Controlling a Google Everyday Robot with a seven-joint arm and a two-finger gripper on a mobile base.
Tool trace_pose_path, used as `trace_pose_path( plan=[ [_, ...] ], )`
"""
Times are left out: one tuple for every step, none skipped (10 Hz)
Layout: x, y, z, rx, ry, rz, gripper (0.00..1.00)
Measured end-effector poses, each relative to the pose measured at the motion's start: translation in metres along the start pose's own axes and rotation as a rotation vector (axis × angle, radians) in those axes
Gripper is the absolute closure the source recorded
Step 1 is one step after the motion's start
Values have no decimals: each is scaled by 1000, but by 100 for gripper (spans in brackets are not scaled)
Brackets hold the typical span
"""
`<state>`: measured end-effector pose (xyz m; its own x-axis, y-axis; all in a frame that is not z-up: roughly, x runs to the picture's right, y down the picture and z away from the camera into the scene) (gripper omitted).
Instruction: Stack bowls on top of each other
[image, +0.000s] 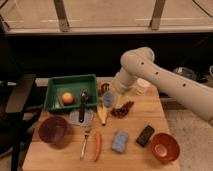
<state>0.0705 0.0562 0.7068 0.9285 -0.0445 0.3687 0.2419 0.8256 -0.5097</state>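
Note:
The dark purple bowl (53, 130) sits at the front left of the wooden table (135, 120). The glossy orange-red bowl (164, 146) sits at the front right corner. They stand far apart, both upright and empty. My gripper (108, 96) hangs at the end of the white arm (150, 70) over the middle back of the table, just right of the green tray, above a small blue cup (108, 99). It is well away from both bowls.
A green tray (70, 82) at the back left holds an orange fruit (67, 97) and a black-handled utensil (82, 105). A blue sponge (120, 141), black block (145, 135), fork (85, 141), orange carrot-like item (97, 146), banana (103, 115) and red grapes (122, 110) lie mid-table. A black chair (15, 100) stands left.

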Motion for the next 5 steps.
trace_pose_path(
  plan=[
    [17,16,-1,-25,9,1,31],
    [30,25,-2,-40,15,1,31],
    [46,35,-3,-57,29,3,31],
    [70,49,-3,-77,64,18,31],
    [85,57,-4,-85,83,30,31]
  ],
)
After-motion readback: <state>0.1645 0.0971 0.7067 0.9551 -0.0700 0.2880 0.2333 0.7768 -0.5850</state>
